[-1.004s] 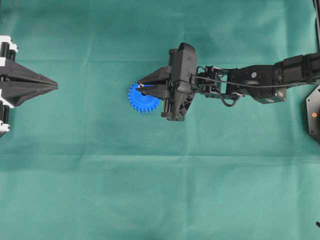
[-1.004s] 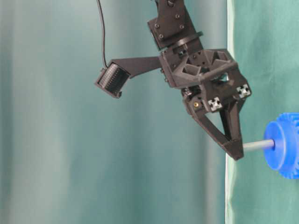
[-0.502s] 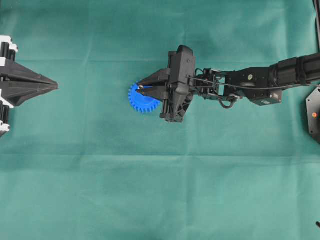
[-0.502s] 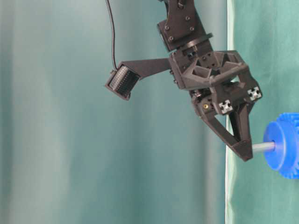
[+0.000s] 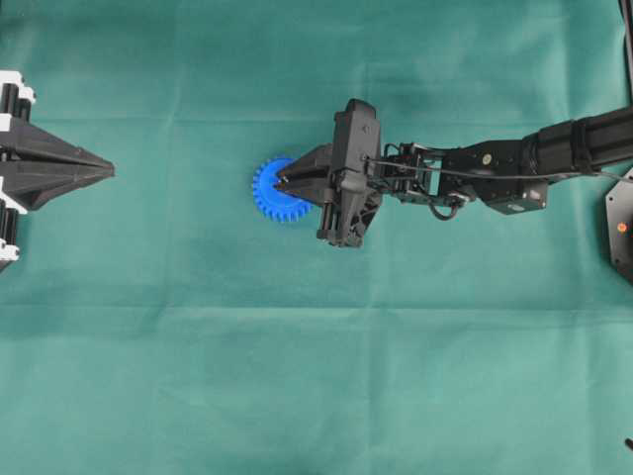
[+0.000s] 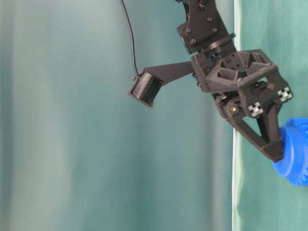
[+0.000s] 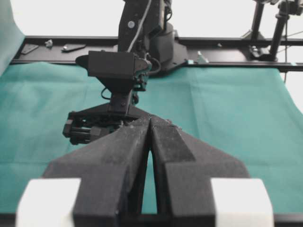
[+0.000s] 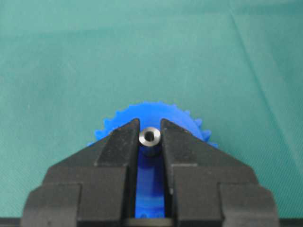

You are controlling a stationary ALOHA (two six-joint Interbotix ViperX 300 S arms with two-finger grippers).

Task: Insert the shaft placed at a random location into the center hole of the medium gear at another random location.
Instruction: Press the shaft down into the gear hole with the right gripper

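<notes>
The right gripper had its jaws clamped on the shaft, the little silver pin's top end showing between the two black fingertips; directly beneath sat the medium gear, blue teeth fanning out past the fingers on the green counter; in the table-level view the fingertips were pressed right up against the gear's raised hub and no bare length of pin showed between them, so by my reading the shaft was already well down in the center hole, which the jaws and pin hid from every view; the left gripper sat parked well apart at the counter's edge, jaws closed with only a thin slit between them and nothing in them; for this step the thing was to keep the pin square to the gear face and press straight along its axis; any tilt could have jammed it or skated the light plastic gear across the cloth; the fingertips looked about to bottom on the hub, so the sensible finish was to release gently and back away along the pin's line without dragging it sideways
</notes>
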